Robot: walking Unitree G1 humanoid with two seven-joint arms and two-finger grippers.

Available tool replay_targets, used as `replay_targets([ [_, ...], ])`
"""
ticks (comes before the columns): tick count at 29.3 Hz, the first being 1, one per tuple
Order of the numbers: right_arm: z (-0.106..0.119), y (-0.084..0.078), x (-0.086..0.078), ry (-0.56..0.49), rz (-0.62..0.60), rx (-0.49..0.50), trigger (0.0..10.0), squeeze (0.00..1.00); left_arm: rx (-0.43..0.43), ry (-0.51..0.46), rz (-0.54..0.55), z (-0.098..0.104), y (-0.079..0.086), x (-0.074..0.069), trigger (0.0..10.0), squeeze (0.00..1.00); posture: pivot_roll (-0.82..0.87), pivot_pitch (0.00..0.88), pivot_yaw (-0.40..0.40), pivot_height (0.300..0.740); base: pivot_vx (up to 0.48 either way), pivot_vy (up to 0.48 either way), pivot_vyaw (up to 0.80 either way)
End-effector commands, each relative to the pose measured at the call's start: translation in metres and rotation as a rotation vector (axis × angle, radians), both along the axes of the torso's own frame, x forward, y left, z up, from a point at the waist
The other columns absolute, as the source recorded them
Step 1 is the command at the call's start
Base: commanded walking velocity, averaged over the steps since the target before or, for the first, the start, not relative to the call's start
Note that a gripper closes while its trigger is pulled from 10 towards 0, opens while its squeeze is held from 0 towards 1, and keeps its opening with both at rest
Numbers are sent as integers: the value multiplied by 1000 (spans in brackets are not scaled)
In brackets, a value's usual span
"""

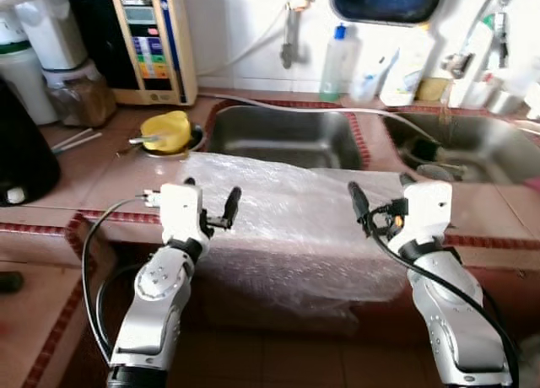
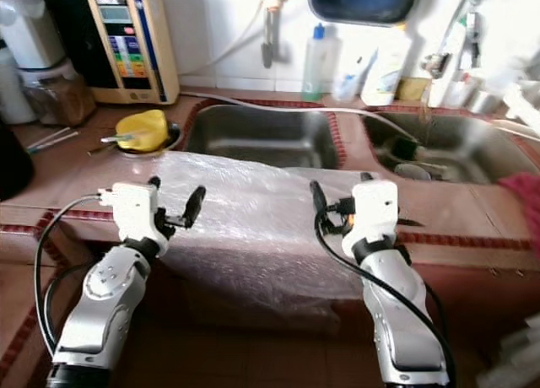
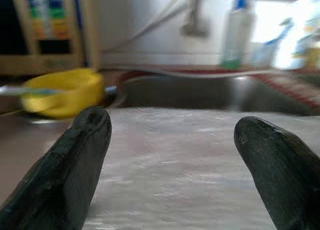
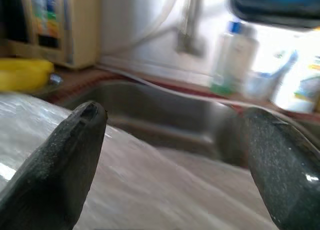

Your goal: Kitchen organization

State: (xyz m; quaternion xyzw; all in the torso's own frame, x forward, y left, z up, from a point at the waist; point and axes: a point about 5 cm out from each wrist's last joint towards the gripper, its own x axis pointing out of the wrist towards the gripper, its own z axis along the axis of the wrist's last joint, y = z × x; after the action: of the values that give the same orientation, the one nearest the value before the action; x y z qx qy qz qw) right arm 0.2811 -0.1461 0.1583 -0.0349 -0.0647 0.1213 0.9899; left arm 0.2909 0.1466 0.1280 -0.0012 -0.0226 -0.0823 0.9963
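A clear plastic sheet (image 1: 287, 211) lies on the tiled counter (image 1: 101, 181) in front of the sinks and hangs over its front edge. My left gripper (image 1: 211, 191) is open at the sheet's left edge, just above the counter's front, with nothing between its fingers (image 3: 75, 160). My right gripper (image 1: 380, 185) is open over the sheet's right part, its fingers (image 4: 60, 165) also holding nothing. The wrist views look across the sheet (image 3: 175, 165) toward the left sink basin (image 4: 160, 110).
A yellow cup (image 1: 166, 131) with a utensil sits in a metal dish left of the left basin (image 1: 283, 135). The right basin (image 1: 456, 139) holds dishes. A beige water machine (image 1: 152, 42), a jar (image 1: 80, 93) and a black appliance (image 1: 21, 152) stand at the left. Bottles (image 1: 335, 63) line the wall.
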Motion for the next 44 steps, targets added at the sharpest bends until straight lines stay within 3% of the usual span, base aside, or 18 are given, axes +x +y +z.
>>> replay_targets([
  [1,2,-9,0,-8,-28,-17,10000,0,-8,12,-17,0,-6,1,10000,0,22,0,-16,740,349,0,0],
  [19,-2,-9,-2,4,-38,-20,10000,0,-9,32,-6,-1,-8,1,10000,0,15,0,-9,740,0,0,0],
  [37,-2,-8,-4,5,-42,-5,10000,0,-8,56,-1,-4,-6,0,10000,0,17,0,-6,740,0,-344,0],
  [44,-6,-6,-3,8,-53,14,10000,0,-7,58,2,-3,-1,0,10000,0,46,0,24,740,0,0,0],
])
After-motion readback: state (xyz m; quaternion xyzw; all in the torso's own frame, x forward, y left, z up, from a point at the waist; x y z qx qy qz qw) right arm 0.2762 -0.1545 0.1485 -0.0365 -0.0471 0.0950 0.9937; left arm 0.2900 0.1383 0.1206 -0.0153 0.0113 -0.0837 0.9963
